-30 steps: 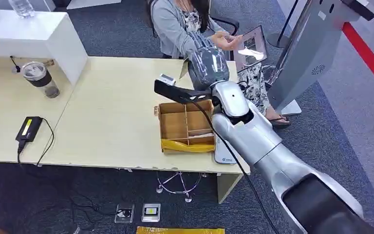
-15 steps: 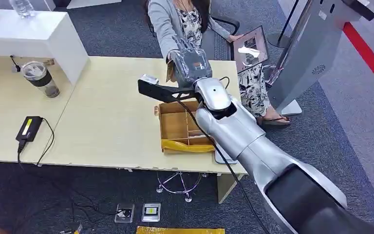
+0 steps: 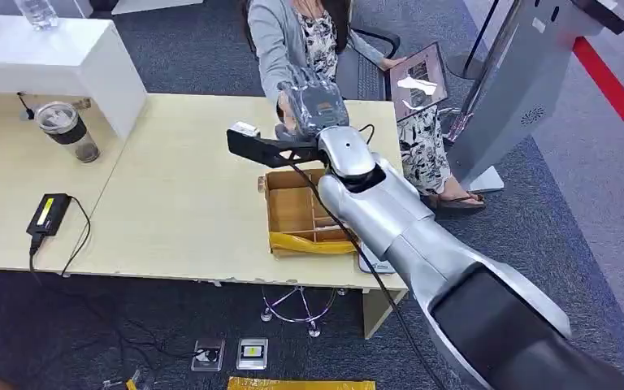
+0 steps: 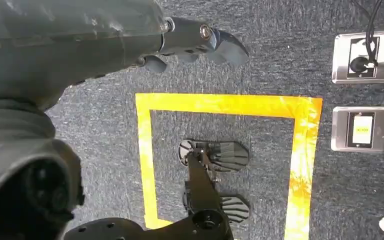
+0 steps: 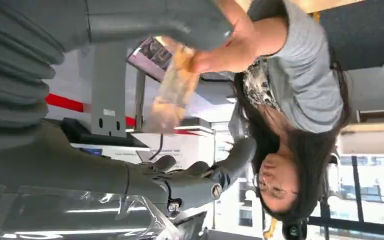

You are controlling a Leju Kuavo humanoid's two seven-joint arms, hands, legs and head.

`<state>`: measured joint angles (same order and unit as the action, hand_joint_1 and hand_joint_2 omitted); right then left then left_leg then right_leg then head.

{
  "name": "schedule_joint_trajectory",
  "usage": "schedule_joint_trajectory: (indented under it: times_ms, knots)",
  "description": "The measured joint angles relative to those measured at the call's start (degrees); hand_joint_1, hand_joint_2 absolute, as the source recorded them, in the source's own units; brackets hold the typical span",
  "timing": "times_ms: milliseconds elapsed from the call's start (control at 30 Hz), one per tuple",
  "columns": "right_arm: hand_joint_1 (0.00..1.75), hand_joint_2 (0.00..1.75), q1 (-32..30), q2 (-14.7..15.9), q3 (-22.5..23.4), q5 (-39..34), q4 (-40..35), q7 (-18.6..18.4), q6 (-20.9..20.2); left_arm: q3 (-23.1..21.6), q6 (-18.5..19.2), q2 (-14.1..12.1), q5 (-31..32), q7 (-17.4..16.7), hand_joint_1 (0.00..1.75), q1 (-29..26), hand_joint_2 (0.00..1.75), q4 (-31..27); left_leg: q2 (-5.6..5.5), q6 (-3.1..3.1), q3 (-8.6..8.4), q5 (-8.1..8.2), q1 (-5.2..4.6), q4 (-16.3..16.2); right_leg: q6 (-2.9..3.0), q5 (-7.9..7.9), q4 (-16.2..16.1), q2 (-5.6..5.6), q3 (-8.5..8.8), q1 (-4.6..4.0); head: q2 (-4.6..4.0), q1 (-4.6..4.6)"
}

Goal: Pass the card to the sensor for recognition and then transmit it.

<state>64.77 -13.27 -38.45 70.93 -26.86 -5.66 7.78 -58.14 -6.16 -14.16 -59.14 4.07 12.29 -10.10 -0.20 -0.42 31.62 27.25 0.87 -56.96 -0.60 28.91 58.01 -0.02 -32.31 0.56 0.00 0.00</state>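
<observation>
the right hand [image 3: 313,101], wrapped in glossy clear plastic, sits at upper centre of the head view, over the desk's [image 3: 179,203] far edge. in the right wrist view the card [image 5: 172,87], a blurred tan strip, lies between the thick grey thumb [image 5: 180,20] and a person's hand [image 5: 220,50], which touches it; whether the right hand's fingers grip it i cannot tell, the darker fingers [image 5: 215,175] lying apart from it. the person [image 3: 301,41], in a grey knit sleeve, sits behind the desk.

the left hand [image 4: 80,40] hangs over dark carpet marked with yellow tape [image 4: 220,105]; its fingers [image 4: 220,42] curl loosely, holding nothing.

on the pale wood desk, centre frame, is an open cardboard box [image 3: 301,211] with dividers and a yellow front strip. at left lie a black charger [image 3: 47,215] with cord and a lidded clear cup [image 3: 65,130]. a grey kiosk [image 3: 520,89] stands at upper right.
</observation>
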Motion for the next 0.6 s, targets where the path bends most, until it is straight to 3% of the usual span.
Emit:
schedule_joint_trajectory:
  times_ms: [300, 400, 567, 600]
  knots:
    - [0.00, 0.00, -0.1, -0.3, -0.2, 0.9, 2.1, 0.5, -1.0, 0.0, 0.2, 0.0, 0.3, -0.1, 0.00, 0.4, 0.00, 0.0, 0.00, 0.00, 0.00, 0.00, 0.00, 0.0, 0.00, 0.00, 0.0, 0.01, -0.01, 0.00, 0.00, 0.00]
    - [0.00, 0.00, 0.5, 0.0, 0.1, -2.7, 2.4, 0.1, -1.2, 0.0, 0.2, 0.0, 0.3, -0.2, 0.00, 0.4, 0.00, 0.0, 0.01, 0.00, 0.00, 0.00, 0.00, 0.0, 0.00, 0.00, 0.0, 0.03, -0.06, 0.00, 0.00, 0.00]
    - [0.00, 0.00, 4.5, 4.6, 2.8, -7.9, 2.9, -0.3, -3.7, 0.0, 0.1, 0.0, 0.1, -0.1, 0.00, 0.1, 0.00, 0.0, 0.00, 0.00, 0.01, 0.00, -0.03, -0.1, -0.01, -0.01, 0.0, -0.02, -0.13, 0.01, 0.00, -0.02]
    - [0.00, 0.00, 5.5, 7.4, 3.9, -9.3, 3.2, -0.1, -5.6, 0.0, 0.1, -0.1, 0.1, -0.2, 0.00, -0.1, 0.00, 0.0, -0.05, 0.01, 0.03, 0.00, -0.03, -0.1, -0.01, -0.01, 0.0, -0.08, -0.08, 0.01, 0.00, -0.02]
